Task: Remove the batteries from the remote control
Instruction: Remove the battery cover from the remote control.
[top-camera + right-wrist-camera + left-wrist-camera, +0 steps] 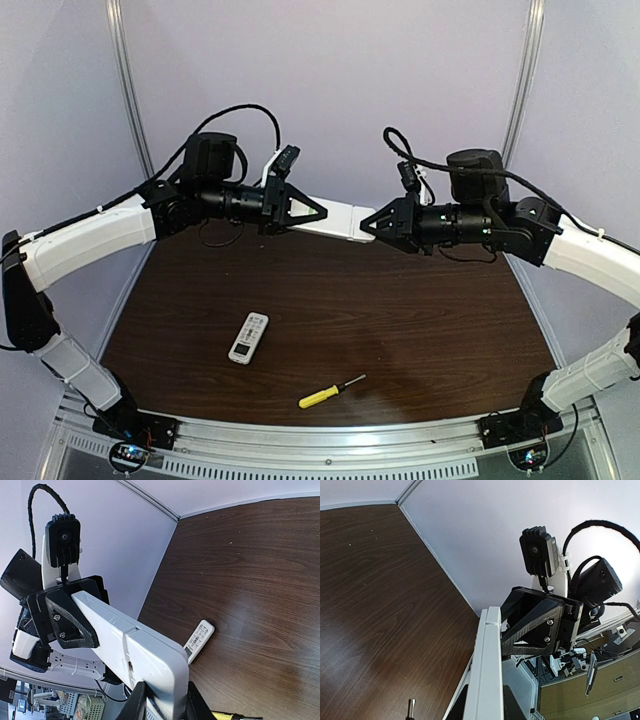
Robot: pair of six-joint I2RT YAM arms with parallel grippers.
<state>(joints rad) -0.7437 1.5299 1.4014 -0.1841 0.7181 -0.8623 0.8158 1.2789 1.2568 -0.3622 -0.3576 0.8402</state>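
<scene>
While left fingers (305, 208) and right fingers (385, 222) clamp its ends, the remote (335, 218) hangs (near table's (400, 320) far edge).

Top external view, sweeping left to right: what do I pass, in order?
small loose remote → left gripper → held white remote → right gripper. The screwdriver is left out because its span overlaps the held remote's.

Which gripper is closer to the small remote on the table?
Left. The left gripper is above the small remote; the right gripper sits farther right, across the held remote.
</scene>
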